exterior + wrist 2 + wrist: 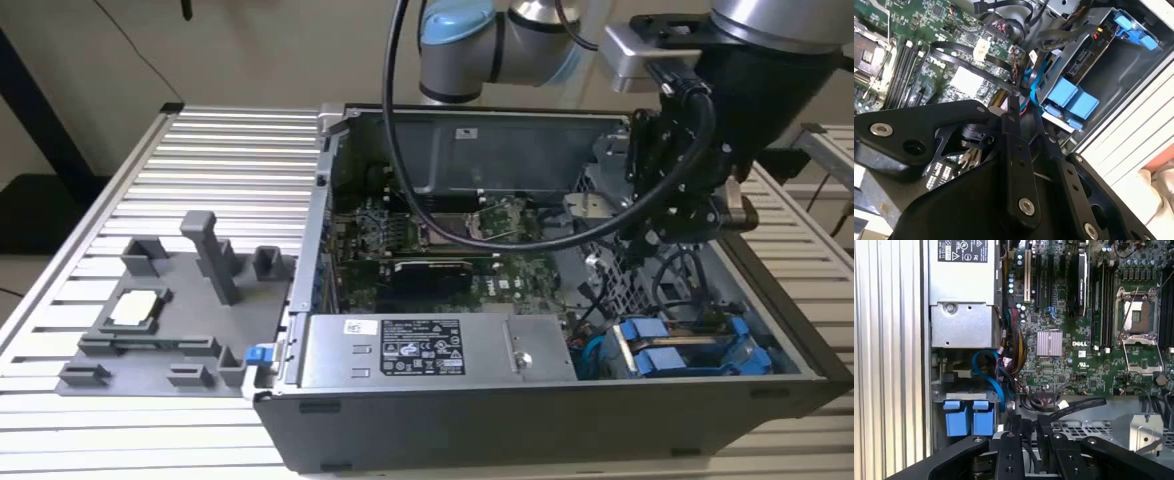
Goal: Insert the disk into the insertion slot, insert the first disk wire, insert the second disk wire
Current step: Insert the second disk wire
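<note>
Hovering Low, Seating Judged Done

The jaws are seen inside the open computer case (534, 430), above the corner that holds the insertion slot (754, 352). They are slightly parted, and whether anything is held cannot be told. The disk (658, 358) is judged to be seated in the insertion slot, with its blue tabs (956, 417) turned toward the motherboard (1064, 315). In the exterior view it lies below the jaws and toward the case's near corner. Its long axis is judged to run from the tabs toward the exterior view's right. A curled blue cable (985, 365) is seen just beside the tabs, and a flat black cable (1074, 405) passes close to the jaws. Which wires are plugged cannot be made out. A white printed label (420, 358) is carried on the power supply (534, 350), and white lettering is printed on the motherboard.
</note>
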`<state>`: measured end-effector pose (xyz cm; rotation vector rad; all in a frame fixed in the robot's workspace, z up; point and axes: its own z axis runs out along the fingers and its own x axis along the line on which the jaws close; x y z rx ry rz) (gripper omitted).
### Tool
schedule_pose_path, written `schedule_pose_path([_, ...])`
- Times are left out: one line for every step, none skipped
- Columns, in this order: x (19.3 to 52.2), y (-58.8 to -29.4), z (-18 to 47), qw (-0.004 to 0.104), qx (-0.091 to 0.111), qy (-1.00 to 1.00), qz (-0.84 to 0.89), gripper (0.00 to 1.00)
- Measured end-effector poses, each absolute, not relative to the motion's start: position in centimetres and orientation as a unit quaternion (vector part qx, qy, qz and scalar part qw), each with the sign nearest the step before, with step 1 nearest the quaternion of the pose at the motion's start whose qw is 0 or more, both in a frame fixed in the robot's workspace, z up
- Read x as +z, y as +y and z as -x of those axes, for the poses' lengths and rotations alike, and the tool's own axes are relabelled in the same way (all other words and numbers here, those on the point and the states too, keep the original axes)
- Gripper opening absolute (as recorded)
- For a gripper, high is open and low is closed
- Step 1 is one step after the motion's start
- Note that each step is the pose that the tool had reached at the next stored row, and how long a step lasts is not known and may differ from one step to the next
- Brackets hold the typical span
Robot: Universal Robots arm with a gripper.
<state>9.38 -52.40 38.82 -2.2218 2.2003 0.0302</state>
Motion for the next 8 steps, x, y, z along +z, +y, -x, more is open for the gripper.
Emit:
schedule_pose_path([38.74,-52.40,-9.30,0.008,0.009,0.702,0.712,0.27])
schedule_pose_path([38.68,-52.40,-9.17,0.007,0.007,0.701,0.713,0.27])
schedule_pose_path([38.62,-52.40,-9.04,0.006,0.006,0.700,0.714,0.27])
schedule_pose_path([38.51,-52.40,-8.93,0.006,0.005,0.699,0.715,0.27])
schedule_pose_path([38.39,-52.38,-8.85,0.006,0.004,0.697,0.717,0.27])
schedule_pose_path([38.28,-52.36,-8.79,0.007,0.004,0.696,0.718,0.27])
schedule_pose_path([38.17,-52.34,-8.73,0.007,0.003,0.694,0.720,0.27])
schedule_pose_path([38.05,-52.32,-8.68,0.008,0.002,0.692,0.722,0.27])
